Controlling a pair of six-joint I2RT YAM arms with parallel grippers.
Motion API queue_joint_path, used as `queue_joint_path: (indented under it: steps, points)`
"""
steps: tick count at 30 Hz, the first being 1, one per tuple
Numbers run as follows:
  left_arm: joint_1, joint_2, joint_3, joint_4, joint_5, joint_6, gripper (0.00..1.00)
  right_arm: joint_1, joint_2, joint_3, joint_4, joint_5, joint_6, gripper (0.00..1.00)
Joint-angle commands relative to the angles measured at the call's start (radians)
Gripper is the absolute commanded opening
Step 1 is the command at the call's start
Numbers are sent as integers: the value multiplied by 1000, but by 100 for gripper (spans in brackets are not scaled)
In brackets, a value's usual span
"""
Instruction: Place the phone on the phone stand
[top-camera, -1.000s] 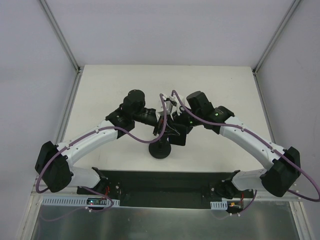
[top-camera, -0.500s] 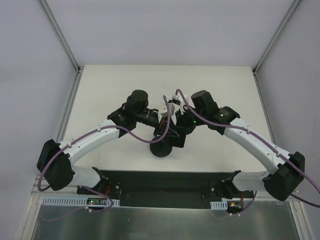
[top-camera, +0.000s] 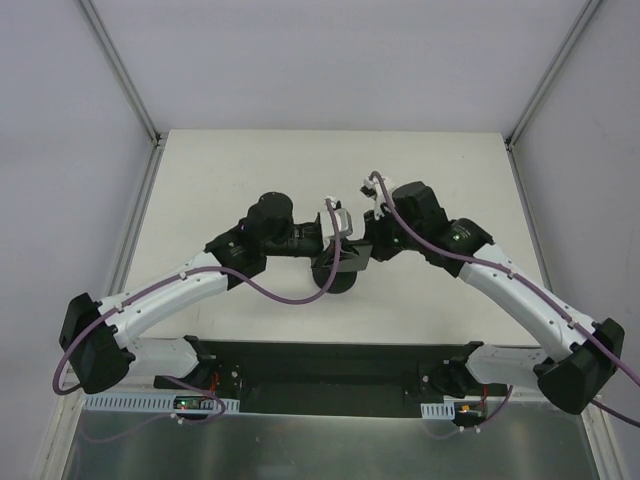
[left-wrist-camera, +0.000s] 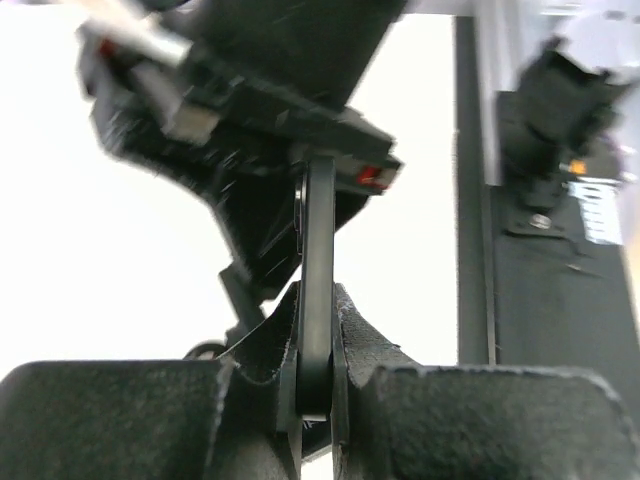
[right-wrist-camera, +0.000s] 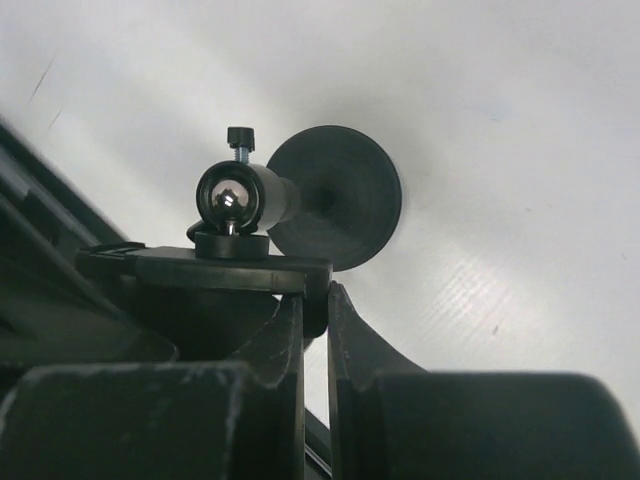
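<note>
Two end effectors, meeting over the middle of the worktop (top-camera: 250, 170). Item one: left end effector (left-wrist-camera: 318, 345), clamped on the phone (left-wrist-camera: 318, 240), which stands on edge between its fingers (left-wrist-camera: 120, 410), gripped at one end, presumably so the free end can slide into the cradle. Item two: right end effector (right-wrist-camera: 315, 330), closed to a narrow slit and apparently pinching the cradle lip of the stand (right-wrist-camera: 338, 195), likely to steady it; the round base is held above the worktop, with ball joint (right-wrist-camera: 230, 200) and thumbscrew (right-wrist-camera: 240, 135) beside it. Phone location: held just beside the stand, not yet seated by my reading. Markings: no brand or lettering visible on either; a pale label (left-wrist-camera: 600, 210) at the near edge is too blurred to read.
</note>
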Motion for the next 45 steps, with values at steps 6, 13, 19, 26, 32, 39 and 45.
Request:
queue_joint_path:
  steps: [6, 13, 19, 26, 32, 39, 45]
  points:
    - [-87, -23, -97, 194, -854, 26, 0, 250, -158, -127, 73, 913, 546, 0]
    - [-98, -20, -148, 280, -836, -8, 0, 447, -131, -81, 68, 1159, 663, 0]
    - [-98, -7, -173, 319, -743, -56, 0, 504, -196, -168, 132, 1146, 741, 18]
    - [-100, 6, -165, 308, -726, -67, 0, 509, -356, -247, 107, 1055, 735, 19]
    - [-100, 9, -159, 290, -713, -67, 0, 516, -442, -293, 118, 968, 572, 45]
    - [-98, -15, -202, 354, -643, -134, 0, 334, -519, -357, 199, 553, 240, 52]
    - [-98, -49, -254, 451, -655, -162, 0, 134, -505, -400, 322, 195, 207, 52]
